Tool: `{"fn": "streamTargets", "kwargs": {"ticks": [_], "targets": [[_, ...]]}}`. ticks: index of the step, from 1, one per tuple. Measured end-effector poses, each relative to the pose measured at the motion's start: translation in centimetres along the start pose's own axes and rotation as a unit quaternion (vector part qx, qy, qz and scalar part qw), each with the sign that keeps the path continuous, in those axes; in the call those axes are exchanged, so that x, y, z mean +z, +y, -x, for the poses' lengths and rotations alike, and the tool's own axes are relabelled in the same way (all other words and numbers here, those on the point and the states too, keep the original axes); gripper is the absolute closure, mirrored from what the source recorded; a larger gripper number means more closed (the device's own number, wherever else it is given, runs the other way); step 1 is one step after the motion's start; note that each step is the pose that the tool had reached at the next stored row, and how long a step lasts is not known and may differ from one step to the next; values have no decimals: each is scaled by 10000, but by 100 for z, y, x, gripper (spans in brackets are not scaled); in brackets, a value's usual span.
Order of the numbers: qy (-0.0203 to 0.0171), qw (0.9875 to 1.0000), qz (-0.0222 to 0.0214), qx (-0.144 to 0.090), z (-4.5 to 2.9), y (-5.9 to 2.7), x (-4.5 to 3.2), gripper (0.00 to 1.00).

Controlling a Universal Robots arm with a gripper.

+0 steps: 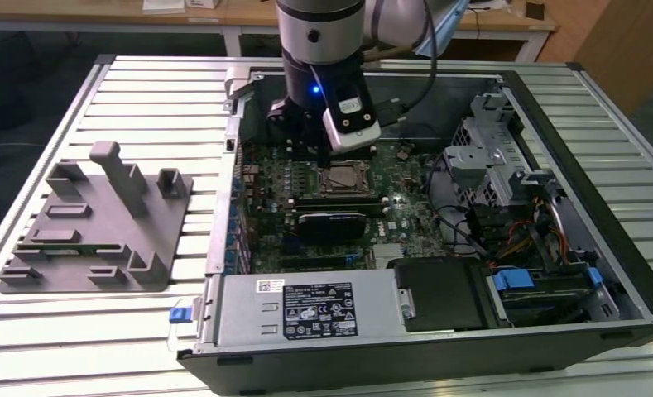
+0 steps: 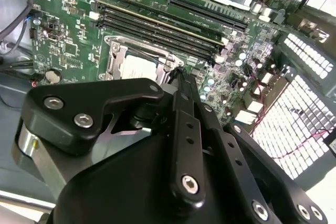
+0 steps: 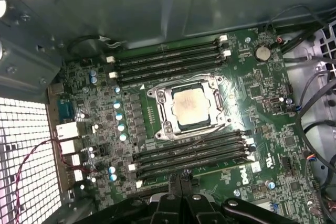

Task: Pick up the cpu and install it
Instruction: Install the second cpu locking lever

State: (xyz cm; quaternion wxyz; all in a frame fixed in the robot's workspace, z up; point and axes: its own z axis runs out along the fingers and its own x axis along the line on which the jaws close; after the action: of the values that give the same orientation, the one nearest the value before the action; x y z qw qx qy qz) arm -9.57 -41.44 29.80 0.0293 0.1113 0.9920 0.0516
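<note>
While your arm hung over the open computer case (image 1: 591, 207), the cpu (image 3: 189, 103) already sat flat in the motherboard socket (image 3: 161, 109), its pale metal top framed by the silver retention bracket. That placement made sense to you: a chip lying square and level within the frame, with no corner raised that could be seen, reads as seated rather than merely dropped there.

You had the gripper (image 3: 180, 178) clenched on nothing, its two thin black fingertips (image 2: 181, 77) pressed together into a single narrow point. In the first wrist view that point lay at about six o'clock from the chip, over the lower bank of memory slots (image 3: 191, 157), apart from the socket. My judgement is that the pinched tips were held that way to serve as a slim probe near the socket's latch lever, though the lever itself was too fine to make out.

In the exterior view, the grey parts fixture (image 1: 88, 227) stood on the slatted table (image 1: 160, 91) at nine o'clock from the case, well apart.
</note>
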Motion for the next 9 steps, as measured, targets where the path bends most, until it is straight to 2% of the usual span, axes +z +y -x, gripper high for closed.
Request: {"fn": "streamTargets", "kwargs": {"ticks": [9], "targets": [[-2,10000,-8,0,12,10,70,89]]}}
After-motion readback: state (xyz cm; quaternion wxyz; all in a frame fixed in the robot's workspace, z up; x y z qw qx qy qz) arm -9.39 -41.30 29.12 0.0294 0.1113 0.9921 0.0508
